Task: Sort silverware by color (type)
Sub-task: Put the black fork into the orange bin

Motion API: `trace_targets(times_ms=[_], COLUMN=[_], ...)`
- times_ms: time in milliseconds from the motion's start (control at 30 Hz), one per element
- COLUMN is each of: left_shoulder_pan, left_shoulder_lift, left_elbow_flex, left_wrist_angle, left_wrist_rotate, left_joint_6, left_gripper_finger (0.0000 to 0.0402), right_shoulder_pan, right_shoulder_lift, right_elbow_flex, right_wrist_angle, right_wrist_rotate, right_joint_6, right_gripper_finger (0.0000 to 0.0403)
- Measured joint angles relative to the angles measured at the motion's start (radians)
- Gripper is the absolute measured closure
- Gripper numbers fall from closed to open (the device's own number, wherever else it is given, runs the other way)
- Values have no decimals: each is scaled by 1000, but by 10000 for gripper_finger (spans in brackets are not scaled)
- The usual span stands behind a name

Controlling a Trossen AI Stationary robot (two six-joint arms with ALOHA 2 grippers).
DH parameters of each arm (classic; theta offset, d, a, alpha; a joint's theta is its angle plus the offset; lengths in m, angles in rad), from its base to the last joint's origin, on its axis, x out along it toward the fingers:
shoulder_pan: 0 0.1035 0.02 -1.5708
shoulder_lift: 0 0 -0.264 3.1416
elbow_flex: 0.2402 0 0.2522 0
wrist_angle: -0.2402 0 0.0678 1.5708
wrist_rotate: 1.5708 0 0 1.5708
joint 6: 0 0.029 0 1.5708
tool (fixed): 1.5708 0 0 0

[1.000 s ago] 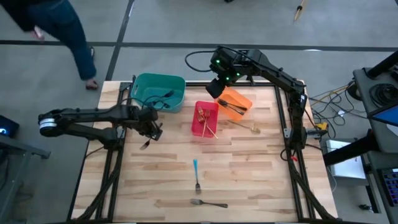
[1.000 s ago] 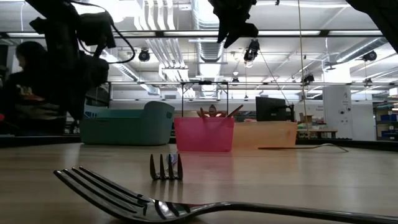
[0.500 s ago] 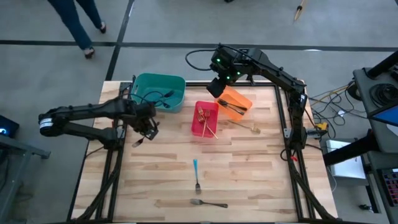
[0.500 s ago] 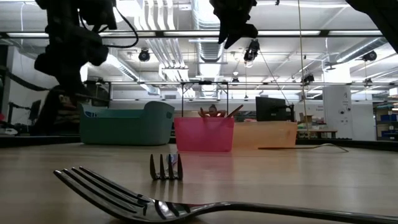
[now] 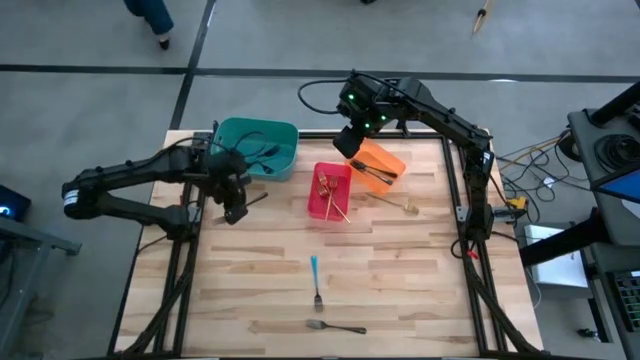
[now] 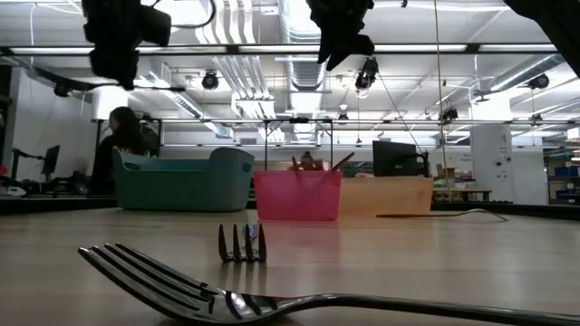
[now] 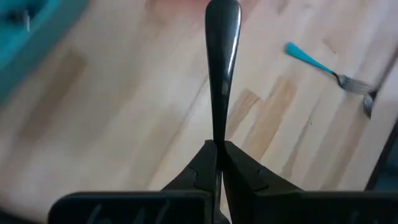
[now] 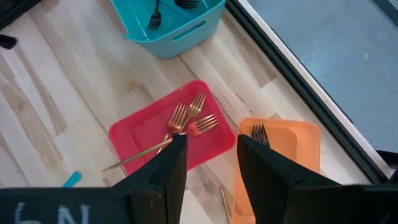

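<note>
Just beside the teal bin (image 5: 257, 147), on its near side, the left tool (image 5: 236, 194) hangs above the bench (image 5: 400, 270) with its fingers (image 7: 202, 167) pinched tight on a dark-handled fork (image 7: 222, 68); the handle sticks straight out from between them, over bare wood. Inside the teal bin lie other dark forks (image 8: 155, 14). Next to it stands the red bin (image 5: 331, 192), holding several gold forks (image 8: 188, 122) whose tines cluster near the middle and whose handles slant toward one corner. Touching or nearly touching the red bin on its far right side is the orange bin (image 5: 379, 165), tilted askew, with at least one fork (image 8: 259, 132) showing at its rim. Above the gap between the red and orange bins hovers the right tool (image 5: 353, 141), its fingers (image 8: 170, 167) spread apart and gripping nothing. Another thin piece of silverware (image 5: 393, 201) rests on the wood just right of the red bin. Well toward the near edge of the bench lie two more: a light-blue-handled fork (image 5: 316, 279), its tines pointing at the near edge, and just nearer that edge a plain silver fork (image 5: 335, 326) lying crosswise.
</note>
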Motion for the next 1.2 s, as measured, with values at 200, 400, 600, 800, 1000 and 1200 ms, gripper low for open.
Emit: trace_targets(times_ms=[200,400,600,800,1000,1200], left_shoulder_pan=[-2,-2,-2,-2,-3,-4], left_shoulder_lift=[41,139,248,332,418,482], left_elbow_flex=[104,221,297,365,473,552], left_wrist_angle=[11,42,43,45,48,31], left_wrist_rotate=[-98,-142,-184,-187,-221,-222], left_joint_6=[249,521,719,857,930,941], left_gripper_finger=[401,401,401,401,401,401], right_shoulder_pan=[0,0,0,-1,12,26], right_shoulder_lift=[0,1,14,83,174,216], right_elbow_flex=[0,0,-2,-2,-2,-1], right_wrist_angle=[0,6,95,146,190,213], right_wrist_rotate=[-8,-75,-356,-612,-740,-756], right_joint_6=[-5,-5,35,78,56,56], right_gripper_finger=[271,271,270,258,235,225])
